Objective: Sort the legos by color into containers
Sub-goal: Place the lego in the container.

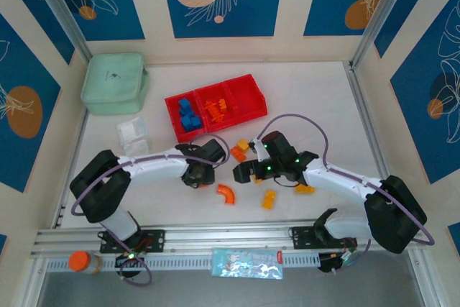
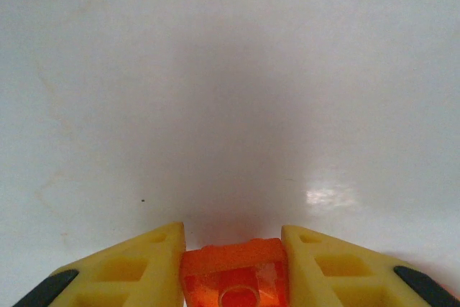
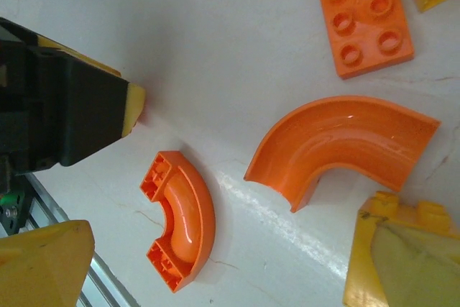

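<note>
The red tray [image 1: 248, 85] of containers stands at the back, with blue legos [image 1: 188, 114] in its left compartment and orange legos [image 1: 215, 108] in the middle one. My left gripper [image 1: 195, 175] [image 2: 231, 235] hangs low over the table, shut on an orange lego [image 2: 233, 275] between its yellow fingers [image 2: 144, 264]. My right gripper [image 1: 251, 175] [image 3: 215, 278] is open above an orange arch [image 3: 180, 217] [image 1: 227, 193], with nothing between its fingers [image 3: 43, 264]. Nearby lie a curved orange trough [image 3: 345, 145], a flat orange plate [image 3: 363, 16] and yellow-orange legos [image 1: 269, 199].
A mint green pouch [image 1: 115, 83] sits at the back left, with a small clear box [image 1: 134, 134] in front of it. The metal rail [image 1: 230, 239] runs along the near edge. The two grippers are close together; the left one's tip [image 3: 133, 109] shows in the right wrist view.
</note>
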Robot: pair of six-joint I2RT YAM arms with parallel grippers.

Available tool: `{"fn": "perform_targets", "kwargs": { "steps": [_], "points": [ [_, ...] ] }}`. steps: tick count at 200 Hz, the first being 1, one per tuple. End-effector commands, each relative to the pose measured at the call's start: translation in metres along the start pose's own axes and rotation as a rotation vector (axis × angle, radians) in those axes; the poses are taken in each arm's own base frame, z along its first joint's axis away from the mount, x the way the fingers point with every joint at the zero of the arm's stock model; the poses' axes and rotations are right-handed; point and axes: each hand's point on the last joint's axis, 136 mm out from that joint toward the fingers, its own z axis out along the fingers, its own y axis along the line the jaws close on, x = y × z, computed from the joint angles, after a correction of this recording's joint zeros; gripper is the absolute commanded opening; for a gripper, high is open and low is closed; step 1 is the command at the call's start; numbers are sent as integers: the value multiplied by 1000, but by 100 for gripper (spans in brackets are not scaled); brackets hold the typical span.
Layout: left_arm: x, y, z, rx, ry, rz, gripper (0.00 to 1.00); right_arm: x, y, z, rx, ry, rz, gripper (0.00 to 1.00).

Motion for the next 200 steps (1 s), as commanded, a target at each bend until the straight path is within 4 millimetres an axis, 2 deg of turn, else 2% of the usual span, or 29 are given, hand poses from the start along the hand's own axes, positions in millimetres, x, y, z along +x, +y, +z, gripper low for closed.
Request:
{"fn": "perform_targets", "kwargs": {
  "steps": [1,23,46,81,116,139,156,174,200],
  "points": [
    [-32,-10,-30,14,-106,45,37,-23,13,-19,-48,-56,0,99],
    [-66,-17,-48,21,-172,61,37,-38,4,-32,-22,-90,36,99],
    [-110,-21,-65,25,-247,66,37,-54,-4,-43,-3,-134,50,99],
    [-176,-30,-72,36,-310,55,37,-73,-13,-55,3,-186,84,99],
    [-233,-41,-60,14,-353,58,37,-83,-21,-60,6,-208,105,99],
    [-263,-45,-41,-16,-346,61,37,-87,-24,-60,10,-204,114,99],
    [-278,-49,-29,-28,-338,65,37,-88,-26,-59,12,-203,116,99],
    [-286,-47,-12,-75,-320,81,38,-90,-27,-60,10,-205,118,99],
    [-298,-42,-4,-110,-309,71,40,-92,-28,-60,12,-206,116,99]
  ]
}}
